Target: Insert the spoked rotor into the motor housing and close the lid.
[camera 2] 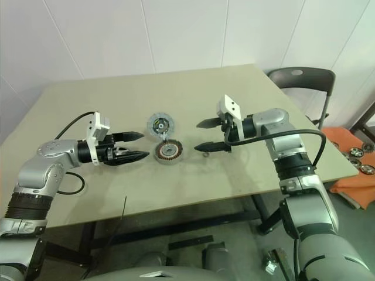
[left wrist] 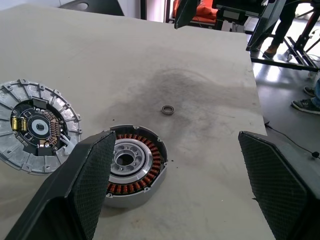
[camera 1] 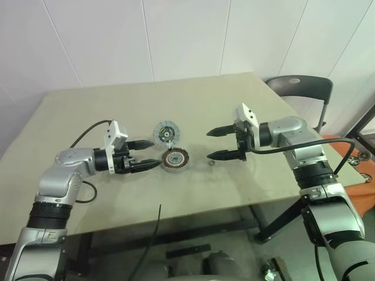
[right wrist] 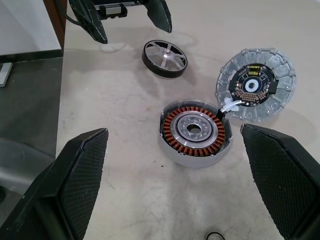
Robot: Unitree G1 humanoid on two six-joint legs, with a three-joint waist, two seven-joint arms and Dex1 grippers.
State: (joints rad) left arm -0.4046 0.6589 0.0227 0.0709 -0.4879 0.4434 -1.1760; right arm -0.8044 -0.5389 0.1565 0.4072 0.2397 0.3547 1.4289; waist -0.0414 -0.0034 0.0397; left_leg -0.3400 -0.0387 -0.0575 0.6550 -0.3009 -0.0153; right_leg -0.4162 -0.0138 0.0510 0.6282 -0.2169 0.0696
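The spoked rotor point(right wrist: 165, 57), a black-rimmed wheel with silver spokes, lies flat on the table just below my left gripper's fingertips. Near the table's middle sits the motor housing point(camera 1: 174, 159), silver-rimmed with copper coils. Behind it lies the lid point(camera 1: 166, 132), a flat grey ribbed disc with a circuit board, tied to the housing by a white wire. My left gripper point(camera 1: 155, 153) is open, left of the housing, holding nothing. Right of the housing, my right gripper point(camera 1: 208, 144) hovers open and empty.
A small metal ring point(camera 1: 211, 163) lies on the beige table point(camera 1: 88, 111) under my right gripper. A black chair point(camera 1: 304, 88) stands off the table's far right corner. A thin black cable point(camera 1: 155, 228) hangs at the front edge.
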